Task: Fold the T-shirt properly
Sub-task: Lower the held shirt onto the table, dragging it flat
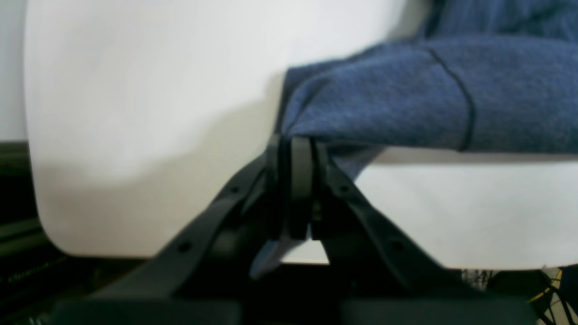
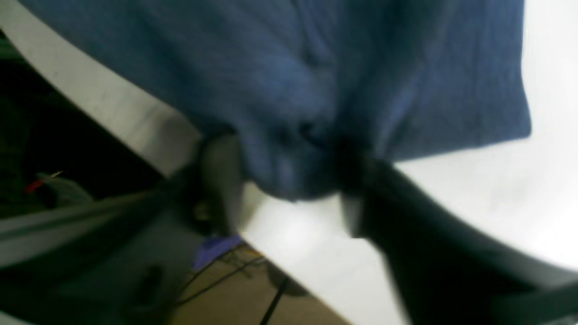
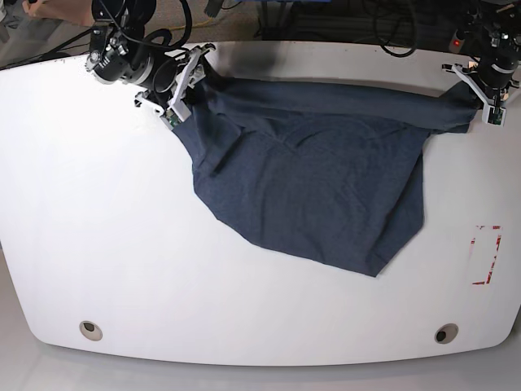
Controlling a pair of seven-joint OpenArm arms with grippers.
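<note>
**T-shirt stretched along the far edge of the bench between two pincers**

The T-shirt (image 3: 317, 179) lies spread on the white bench (image 3: 106, 244), its upper edge pulled into a taut band along the far side of the bench and its body fanning down toward the middle, ending in a slanted lower hem. No lettering shows on the upward face.

The left pincer (image 1: 295, 180) sits at one end of that band, jaws pressed together on a bunched corner of the navy cloth, which drapes away from it across the bench edge; a scrap of fabric pokes out below the jaws.

The right pincer (image 2: 289, 189) sits at the other end of the band. Its wrist view is blurred, but the two fingers (image 2: 216, 180) stand apart with a wad of the T-shirt hanging between them; whether they grip it cannot be told.
</note>
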